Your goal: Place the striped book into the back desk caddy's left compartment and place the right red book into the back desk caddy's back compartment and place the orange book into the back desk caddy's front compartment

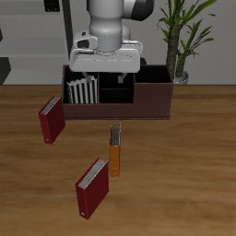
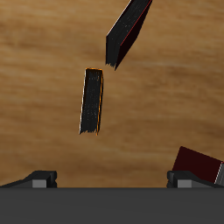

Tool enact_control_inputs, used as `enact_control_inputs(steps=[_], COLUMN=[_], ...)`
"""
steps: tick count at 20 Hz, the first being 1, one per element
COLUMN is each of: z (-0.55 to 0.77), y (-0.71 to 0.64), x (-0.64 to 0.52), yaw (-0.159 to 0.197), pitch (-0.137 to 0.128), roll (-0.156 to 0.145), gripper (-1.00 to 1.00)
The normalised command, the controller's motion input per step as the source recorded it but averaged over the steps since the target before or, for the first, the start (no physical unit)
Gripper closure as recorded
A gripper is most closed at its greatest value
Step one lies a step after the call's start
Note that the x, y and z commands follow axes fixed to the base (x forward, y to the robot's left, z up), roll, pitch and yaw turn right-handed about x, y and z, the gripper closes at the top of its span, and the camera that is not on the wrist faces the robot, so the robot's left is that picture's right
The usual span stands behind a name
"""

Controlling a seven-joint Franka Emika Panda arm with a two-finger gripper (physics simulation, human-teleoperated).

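Two dark red hardcover books (image 1: 52, 121) (image 1: 92, 187) and one slim orange book (image 1: 115, 152) stand on the wooden table (image 1: 184, 175). One grey striped book (image 1: 81, 91) sits in the long maroon caddy (image 1: 152, 103). The jaws (image 1: 104, 78) hang above it; I cannot tell their spread.

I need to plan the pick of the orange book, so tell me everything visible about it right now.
The orange book is slim and bright orange, with a dark band at the end nearer the back desk caddy. It stands upright on the wooden table, lengthwise toward the table's front edge, just in front of the caddy and apart from it. One red book stands close by, seemingly not touching. The wrist view shows its dark face with orange edges. Nothing grips it.
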Motion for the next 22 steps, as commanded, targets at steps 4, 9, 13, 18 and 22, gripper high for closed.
enact_control_inputs(steps=[4, 9, 13, 18, 22], z=[0.07, 0.07, 0.00, -0.01, 0.07], y=[0.02, -0.02, 0.02, 0.04, 0.04], x=[0.35, 0.33, 0.45, 0.30, 0.19], yaw=[-0.007, -0.025, -0.024, -0.028, -0.013], pitch=[0.001, 0.005, 0.025, -0.001, -0.022], roll=[-0.021, -0.020, -0.009, -0.001, 0.008], gripper=[-1.00, -1.00, -1.00, -1.00, -1.00])
